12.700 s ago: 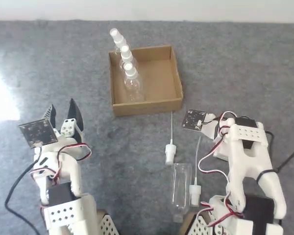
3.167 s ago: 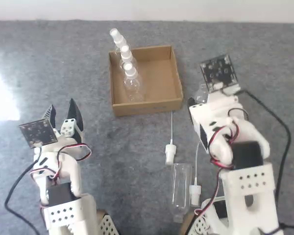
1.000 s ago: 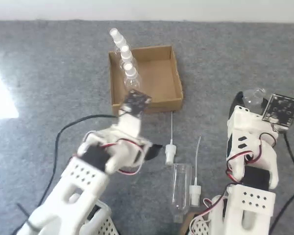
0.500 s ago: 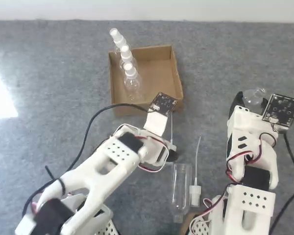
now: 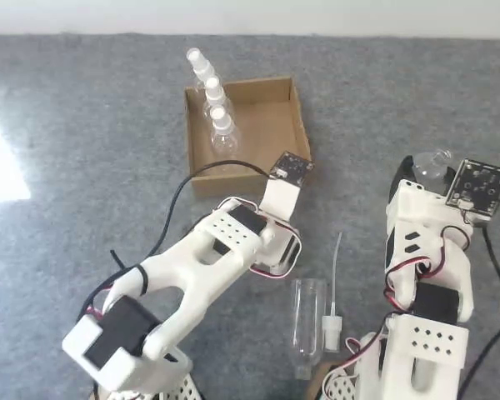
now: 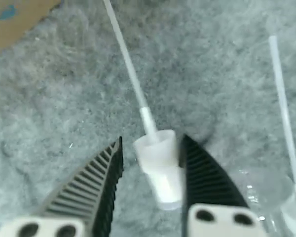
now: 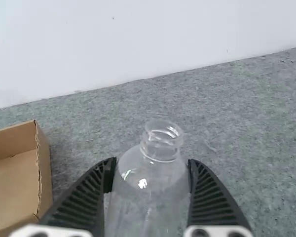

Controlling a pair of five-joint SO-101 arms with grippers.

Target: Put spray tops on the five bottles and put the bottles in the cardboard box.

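So left gripper [image 6: 152,141] sits open around the spray top [image 6: 157,165] lying on the carpet [image 6: 49,98]; squeeze its cap end, not the tube [image 6: 126,64], keeping it straight for the bottle [image 7: 160,140] clamped upright in right gripper [image 7: 150,165]

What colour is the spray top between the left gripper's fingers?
White, slightly translucent; the left wrist view shows the spray top best.

Rough grey cloth covers the desk [image 5: 83,125]. The cardboard box [image 5: 225,183] is matt brown. The bottle [image 7: 150,168] is clear, glossy plastic; the spray top [image 6: 160,165] smooth, milky plastic. The left end effector [image 6: 152,143] has ridged black matt plastic fingers [image 6: 101,187].
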